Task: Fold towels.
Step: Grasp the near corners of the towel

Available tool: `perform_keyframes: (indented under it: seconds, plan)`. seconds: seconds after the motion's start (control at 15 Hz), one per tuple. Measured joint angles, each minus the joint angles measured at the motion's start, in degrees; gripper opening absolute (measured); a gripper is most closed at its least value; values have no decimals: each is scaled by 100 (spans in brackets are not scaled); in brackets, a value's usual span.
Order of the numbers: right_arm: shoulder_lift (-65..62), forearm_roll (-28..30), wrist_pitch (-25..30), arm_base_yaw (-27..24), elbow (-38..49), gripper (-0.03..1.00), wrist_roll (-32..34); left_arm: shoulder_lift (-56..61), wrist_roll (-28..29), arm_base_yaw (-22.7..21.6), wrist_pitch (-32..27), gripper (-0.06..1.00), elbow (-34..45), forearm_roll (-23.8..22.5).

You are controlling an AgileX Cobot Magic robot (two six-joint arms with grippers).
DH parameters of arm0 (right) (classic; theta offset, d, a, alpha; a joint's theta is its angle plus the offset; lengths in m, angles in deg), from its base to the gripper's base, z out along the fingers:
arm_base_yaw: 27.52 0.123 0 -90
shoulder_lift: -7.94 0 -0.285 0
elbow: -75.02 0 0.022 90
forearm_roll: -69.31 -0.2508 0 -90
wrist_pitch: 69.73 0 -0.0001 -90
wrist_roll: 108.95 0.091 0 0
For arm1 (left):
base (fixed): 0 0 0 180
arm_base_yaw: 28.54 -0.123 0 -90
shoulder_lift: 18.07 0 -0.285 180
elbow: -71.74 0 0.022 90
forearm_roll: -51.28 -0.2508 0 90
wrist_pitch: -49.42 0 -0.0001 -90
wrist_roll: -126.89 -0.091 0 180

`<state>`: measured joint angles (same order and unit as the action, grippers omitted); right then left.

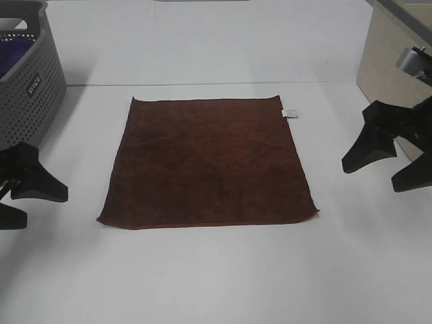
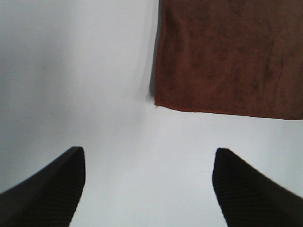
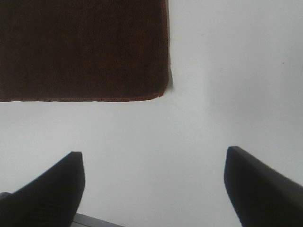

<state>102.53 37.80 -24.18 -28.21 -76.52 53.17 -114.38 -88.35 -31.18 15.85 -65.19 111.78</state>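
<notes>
A dark brown towel (image 1: 208, 160) lies flat and spread out on the white table (image 1: 202, 283), with a small white tag (image 1: 289, 113) at its far right corner. My left gripper (image 1: 27, 199) is open and empty, left of the towel's near left corner. In the left wrist view the gripper (image 2: 149, 182) sits short of that towel corner (image 2: 227, 56). My right gripper (image 1: 391, 165) is open and empty, right of the towel. In the right wrist view the gripper (image 3: 154, 187) is short of the towel's corner (image 3: 85, 47).
A grey perforated laundry basket (image 1: 30, 81) with purple cloth (image 1: 13, 54) inside stands at the far left. A beige cabinet (image 1: 391, 57) stands at the far right, behind my right arm.
</notes>
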Motion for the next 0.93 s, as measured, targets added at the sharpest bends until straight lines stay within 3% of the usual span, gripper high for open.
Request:
perform_keyframes:
  seconds: [0.27, 0.6, 0.93]
  plan:
    - [1089, -791, 309, 0, -544, 76, -928, -825, -69, 0, -441, 71, -808, -6]
    - [2143, -968, 504, 0, -1238, 76, -1341, -1902, -286, 0, -779, 71, -1725, -74]
    - [2911, -1014, 539, 0, -1753, 76, -1576, -2492, -539, 23, -882, 71, -2074, -40]
